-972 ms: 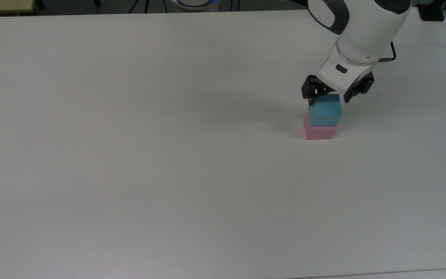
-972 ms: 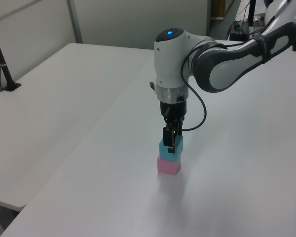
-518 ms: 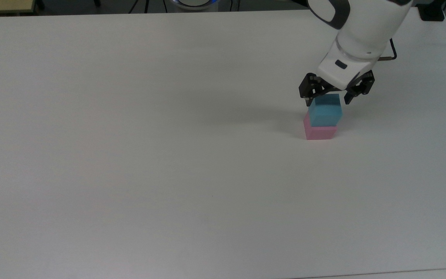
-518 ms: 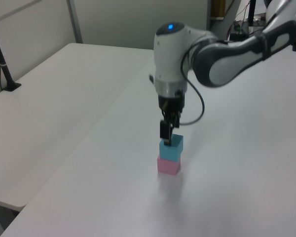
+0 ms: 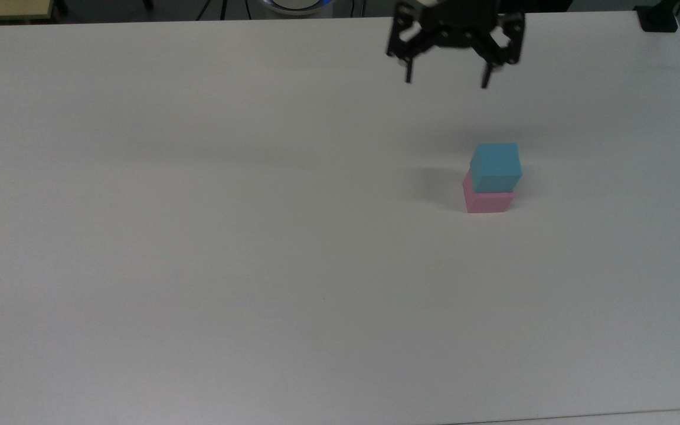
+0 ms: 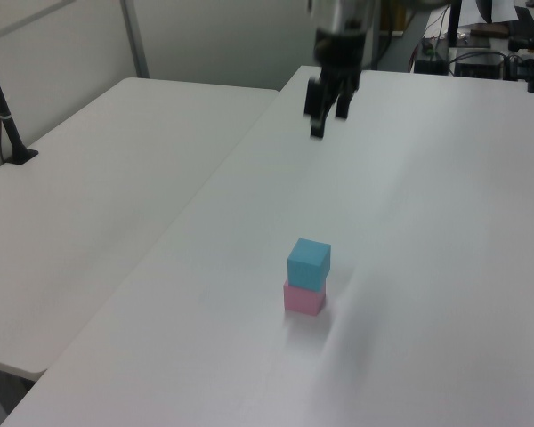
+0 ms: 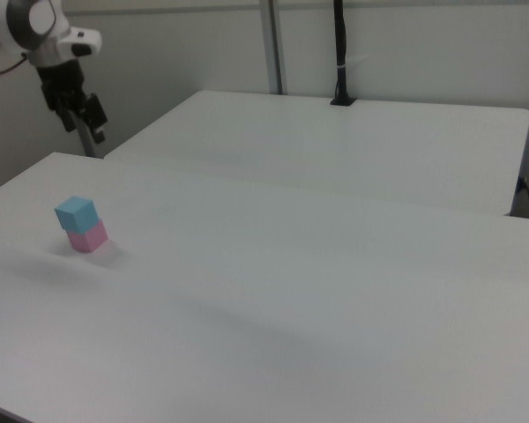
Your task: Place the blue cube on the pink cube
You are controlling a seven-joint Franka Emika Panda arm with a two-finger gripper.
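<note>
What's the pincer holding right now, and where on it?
Nothing. The pincer is open and empty, raised well clear of the stack. The blue cube sits free on the pink cube.

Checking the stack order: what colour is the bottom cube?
Pink; the pink cube shows best in the top view.

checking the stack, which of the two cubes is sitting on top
The blue cube is on top. It rests on the pink cube, which sits on the table. The open gripper is raised clear of both.
</note>
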